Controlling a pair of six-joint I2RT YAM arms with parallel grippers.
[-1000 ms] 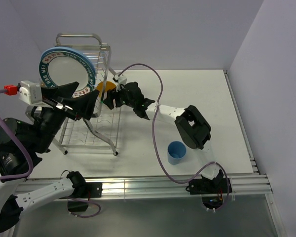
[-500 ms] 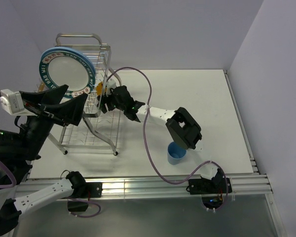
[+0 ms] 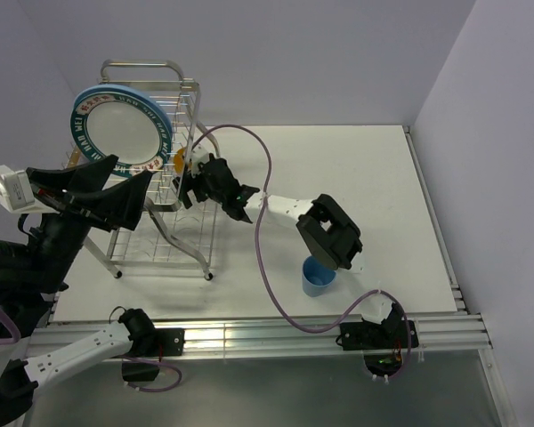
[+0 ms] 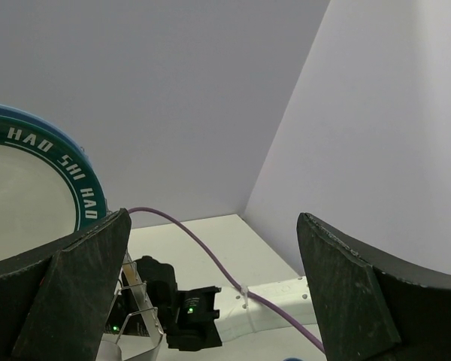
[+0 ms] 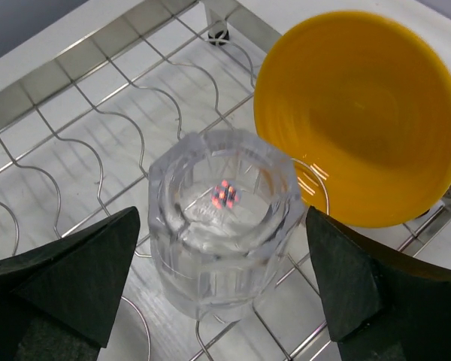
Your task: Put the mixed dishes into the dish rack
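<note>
Centrally in the right wrist view, the small clear glass (image 5: 224, 226) stands on the lower wires of the dish rack (image 3: 144, 63), directly between the right fingers (image 5: 68, 278). These are spread wide, with a clear gap on each side, so they grip nothing. The glass's long axis points up toward the wrist camera. Whether its mouth or its base faces up cannot be told through the facets and a red reflection. Just beside it, on the side away from the arm, the orange-yellow bowl (image 5: 361, 113) leans in the rack. Whether its rim touches the glass is unclear.

The left fingers (image 4: 68, 293) are likewise open and empty, held high beside the white plate with dark teal lettered rim (image 3: 116, 133). That plate stands on edge in the upper tier, and a light-blue plate (image 3: 116, 86) shows only as a thin edge behind it.

The small blue cup (image 3: 315, 279) sits on the surface (image 3: 356, 178), well apart from the rack and partly hidden by the right arm's elbow. By appearance it is the one dish not yet loaded. The right arm is nearer to it, though its fingers would first have to draw back clear of the glass without tipping it against the bowl.
</note>
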